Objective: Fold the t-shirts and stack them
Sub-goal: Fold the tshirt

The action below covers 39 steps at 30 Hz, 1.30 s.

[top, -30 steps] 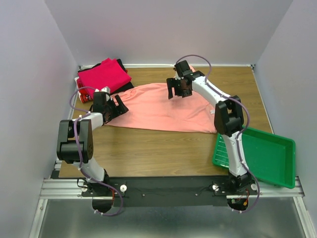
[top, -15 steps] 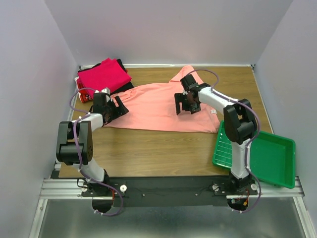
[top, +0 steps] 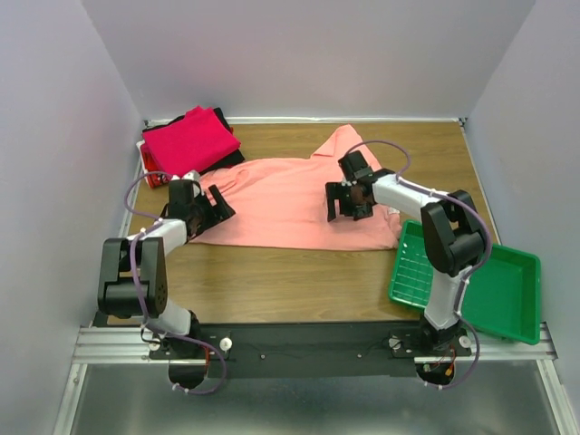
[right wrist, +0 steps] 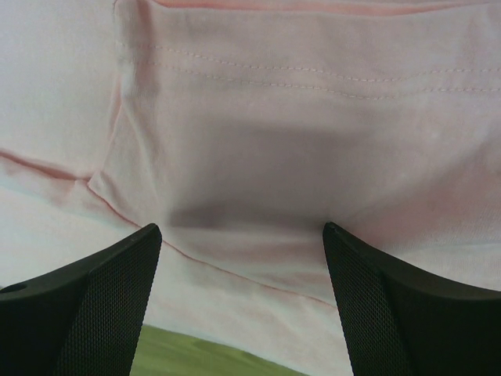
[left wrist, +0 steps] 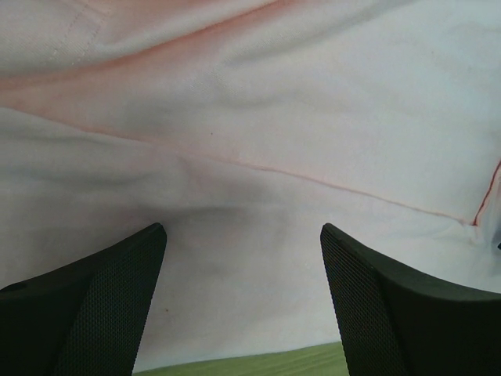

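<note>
A salmon-pink t-shirt lies spread across the middle of the table, one sleeve pointing to the back. My left gripper is open and empty over the shirt's left edge; its wrist view shows pale pink cloth between the spread fingers. My right gripper is open and empty over the shirt's right part; its wrist view shows a stitched hem and a fold. A folded magenta shirt lies on black and red ones at the back left.
A green plastic tray sits at the front right corner, partly over the table's edge. The walls close in at the left, back and right. Bare wood runs along the front of the pink shirt.
My right gripper has moved from the shirt's back edge toward the front and right, over the cloth. The back sleeve now lies uncovered. My left gripper has shifted slightly forward.
</note>
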Available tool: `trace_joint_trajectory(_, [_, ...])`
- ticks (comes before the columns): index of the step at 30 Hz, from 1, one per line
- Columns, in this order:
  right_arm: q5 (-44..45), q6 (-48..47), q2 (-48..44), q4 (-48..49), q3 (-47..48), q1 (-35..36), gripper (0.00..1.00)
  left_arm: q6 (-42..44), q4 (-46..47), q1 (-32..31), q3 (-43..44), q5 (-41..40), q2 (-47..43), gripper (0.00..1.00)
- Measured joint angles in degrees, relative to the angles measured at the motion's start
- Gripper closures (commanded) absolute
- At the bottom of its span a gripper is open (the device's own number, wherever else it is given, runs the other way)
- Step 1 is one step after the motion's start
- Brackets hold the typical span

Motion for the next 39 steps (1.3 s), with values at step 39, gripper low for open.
trace_joint_trajectory(39, [-6.2, 0.1, 1.0, 0.3, 1.4, 0.1, 0.1, -4.7, -8.8, -5.7, 8.0, -2.4, 4.5, 0.1])
